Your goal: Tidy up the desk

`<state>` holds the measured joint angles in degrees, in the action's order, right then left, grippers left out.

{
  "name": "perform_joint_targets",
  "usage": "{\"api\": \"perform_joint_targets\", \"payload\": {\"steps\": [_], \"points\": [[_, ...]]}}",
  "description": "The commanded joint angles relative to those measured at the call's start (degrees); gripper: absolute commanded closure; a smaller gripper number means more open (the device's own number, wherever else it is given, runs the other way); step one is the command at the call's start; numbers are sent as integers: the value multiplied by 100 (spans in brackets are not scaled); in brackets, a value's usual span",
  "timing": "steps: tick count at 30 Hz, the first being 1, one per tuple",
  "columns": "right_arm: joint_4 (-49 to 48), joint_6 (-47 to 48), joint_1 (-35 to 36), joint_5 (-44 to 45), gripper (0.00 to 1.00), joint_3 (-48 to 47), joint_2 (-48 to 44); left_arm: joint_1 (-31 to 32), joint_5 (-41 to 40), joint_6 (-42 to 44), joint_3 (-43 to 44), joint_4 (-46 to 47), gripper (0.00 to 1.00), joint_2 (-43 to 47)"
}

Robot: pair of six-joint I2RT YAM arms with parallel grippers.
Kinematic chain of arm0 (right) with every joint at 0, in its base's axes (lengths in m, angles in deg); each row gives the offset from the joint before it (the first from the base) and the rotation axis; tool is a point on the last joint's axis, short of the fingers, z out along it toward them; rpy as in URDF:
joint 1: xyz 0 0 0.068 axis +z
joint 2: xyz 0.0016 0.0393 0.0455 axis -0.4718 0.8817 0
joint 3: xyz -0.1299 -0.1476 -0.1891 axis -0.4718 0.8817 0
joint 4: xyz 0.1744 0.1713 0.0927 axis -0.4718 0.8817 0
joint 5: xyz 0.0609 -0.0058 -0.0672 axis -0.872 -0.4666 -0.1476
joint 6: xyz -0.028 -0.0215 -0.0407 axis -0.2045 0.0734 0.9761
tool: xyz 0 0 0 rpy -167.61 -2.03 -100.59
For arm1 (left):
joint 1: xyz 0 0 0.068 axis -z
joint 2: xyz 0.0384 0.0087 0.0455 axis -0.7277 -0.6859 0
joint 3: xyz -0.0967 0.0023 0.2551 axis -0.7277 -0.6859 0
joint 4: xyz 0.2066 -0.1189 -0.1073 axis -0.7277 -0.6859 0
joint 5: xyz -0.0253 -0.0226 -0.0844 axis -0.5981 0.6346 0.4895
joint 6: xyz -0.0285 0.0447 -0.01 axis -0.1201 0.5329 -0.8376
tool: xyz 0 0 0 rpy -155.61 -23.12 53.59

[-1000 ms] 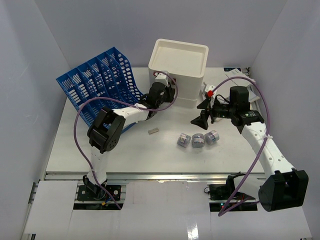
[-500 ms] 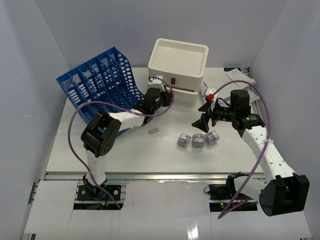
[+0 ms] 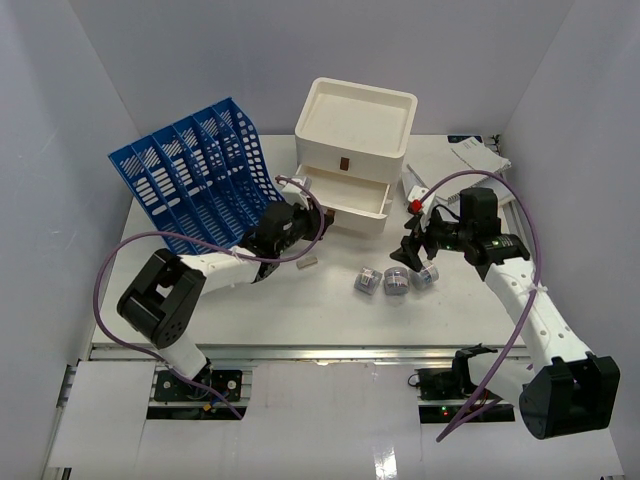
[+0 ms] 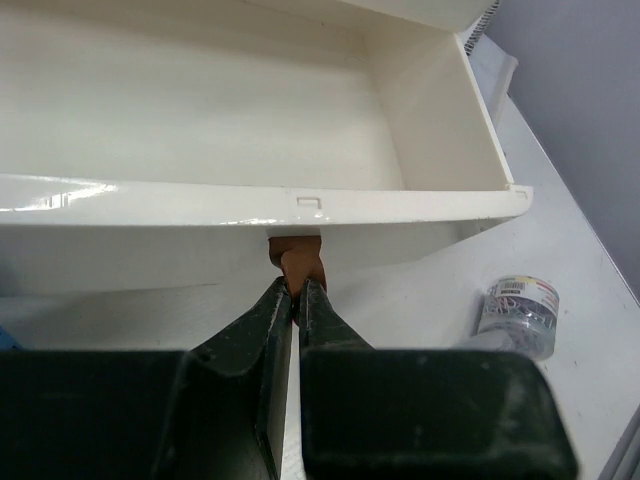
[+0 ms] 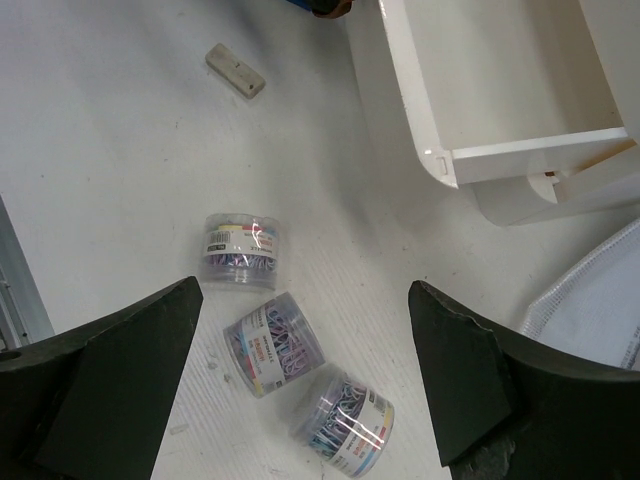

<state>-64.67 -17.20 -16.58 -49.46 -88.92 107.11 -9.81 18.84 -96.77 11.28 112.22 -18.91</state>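
**Drawer sliding out, clip tubs waiting**

I am pulling the drawer (image 3: 345, 197) out of the cream drawer box (image 3: 355, 125). 1 second ago its front was sitting flush, and now it is standing well forward with its bare inside showing. I am reading that as storage opening up, so the loose things can probably start going in.

My left claw (image 4: 297, 290) is pinching the brown pull tab (image 4: 298, 262) under the drawer's front lip, fingers nearly together with only the tab between them. My right claw (image 5: 305, 290) is hanging with its fingers spread wide, gripping nothing, straight above the 3 clip tubs (image 5: 270, 340) and not touching them.

The desk (image 3: 300, 310) is lying under everything, running from the metal rail by my bases to the back wall. It is carrying the box at the far middle, a blue file rack (image 3: 190, 170) at the far left, the tubs right of centre and a small grey block (image 3: 307, 262) near my left claw.
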Motion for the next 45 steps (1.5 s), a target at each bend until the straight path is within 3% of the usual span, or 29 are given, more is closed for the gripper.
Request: {"api": "perform_joint_targets", "payload": {"steps": [1,9,15,19,22,28,33,38,45], "points": [[59,-15,-39,169,10,-158,155,21,665,28,16,32,96,314],[67,-552,-36,874,9,-336,341,21,1137,248,318,-515,43,296],[757,-51,-32,1026,9,-581,519,21,1638,817,299,-1049,25,705],[2380,1977,-32,444,10,-873,699,21,1924,1101,304,-1577,22,1106],[2543,2472,-37,847,10,-808,652,21,1976,1327,263,-2023,21,1469],[1715,800,-41,1951,10,-633,738,21,1297,1756,-202,-3337,16,2806],[1160,-729,-32,2830,10,-149,686,12,693,1876,-983,-3627,2,4241],[1044,-1227,-9,2830,9,145,863,12,143,2052,-1148,-3809,2,4892],[731,-1461,12,3368,7,255,1333,12,10,2140,-1155,-3879,2,5234]]}}
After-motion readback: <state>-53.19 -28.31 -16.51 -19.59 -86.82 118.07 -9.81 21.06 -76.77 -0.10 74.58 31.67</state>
